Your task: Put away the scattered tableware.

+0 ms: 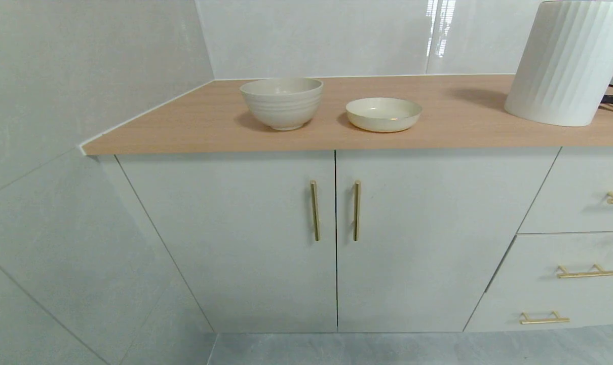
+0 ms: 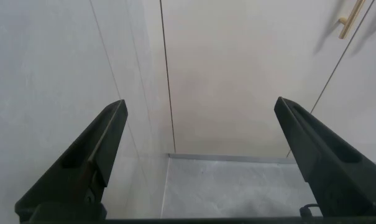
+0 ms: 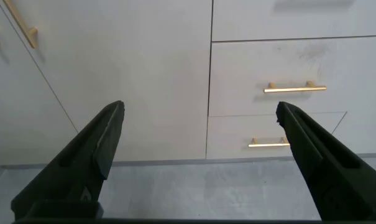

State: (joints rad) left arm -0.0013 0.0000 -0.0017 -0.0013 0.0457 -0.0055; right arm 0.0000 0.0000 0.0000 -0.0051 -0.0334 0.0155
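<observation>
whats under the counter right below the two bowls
Two shut cabinet doors with upright gold handles. Whatever is inside the cabinet is hidden behind them.

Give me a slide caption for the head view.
Ribbed bowl and shallow dish sit on a wooden counter above closed cabinet doors.

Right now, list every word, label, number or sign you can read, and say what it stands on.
None: there is no readable text.
The deep bowl, the shallow dish, the ribbed white container, the wooden counter and the cabinet doors all show plain surfaces, with no print or labels.
</observation>
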